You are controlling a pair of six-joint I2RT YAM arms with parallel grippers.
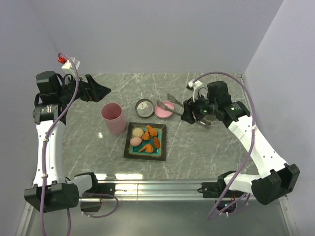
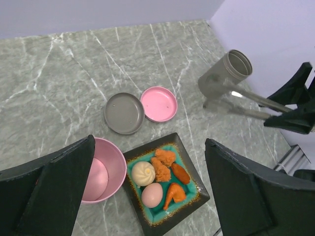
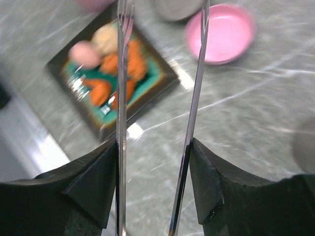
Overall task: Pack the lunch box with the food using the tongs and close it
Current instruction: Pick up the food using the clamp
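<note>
The right gripper (image 3: 154, 150) clamps the tongs (image 3: 196, 83) by both arms, holding them above the table's (image 1: 206, 147) middle, near the pink lid (image 1: 164, 110). The left gripper (image 1: 101, 90), jaws wide apart, hovers by the far-left corner behind the open lunch box (image 1: 113, 118).

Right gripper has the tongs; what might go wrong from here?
1. The tongs are pinched only by the right gripper; squeezing may twist them.
2. The round pink egg and bun could slip from the slim tips.
3. The tall lunch box stands beside the plate; a sweep may tip it.
</note>
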